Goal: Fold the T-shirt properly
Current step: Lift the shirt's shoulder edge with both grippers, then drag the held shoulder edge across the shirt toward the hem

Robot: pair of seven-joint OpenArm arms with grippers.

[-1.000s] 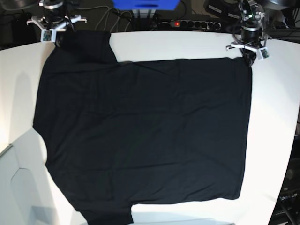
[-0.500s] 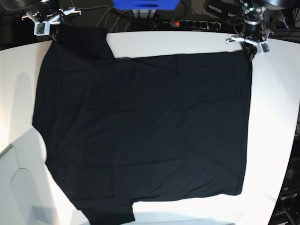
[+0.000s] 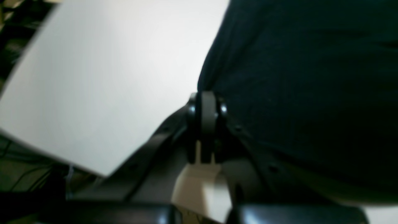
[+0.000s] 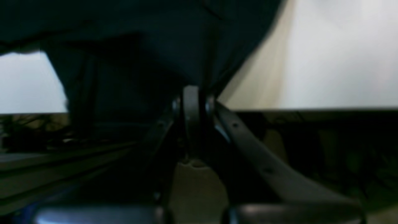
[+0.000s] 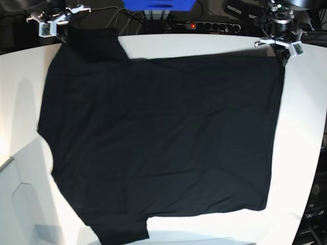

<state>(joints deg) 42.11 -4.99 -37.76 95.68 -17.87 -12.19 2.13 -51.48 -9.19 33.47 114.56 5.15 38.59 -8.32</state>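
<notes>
The black T-shirt (image 5: 158,143) lies spread flat across the white table (image 5: 301,127), one sleeve at the far left and another at the near edge. My left gripper (image 5: 282,57) sits at the shirt's far right corner; in the left wrist view it (image 3: 206,99) is shut on the edge of the shirt (image 3: 304,77). My right gripper (image 5: 62,31) is at the far left sleeve; in the right wrist view it (image 4: 192,96) is shut on the shirt (image 4: 140,46), which hangs lifted over the table's edge. No print shows.
Behind the table's far edge lie a power strip (image 5: 207,25) with a red light, cables and a blue box (image 5: 158,4). A pale grey panel (image 5: 20,204) overlaps the near left corner. Bare table runs along the right side.
Both grippers have moved back and outward with the cloth. The shirt's far edge has been pulled toward the far edge and stretched wider to the right.
</notes>
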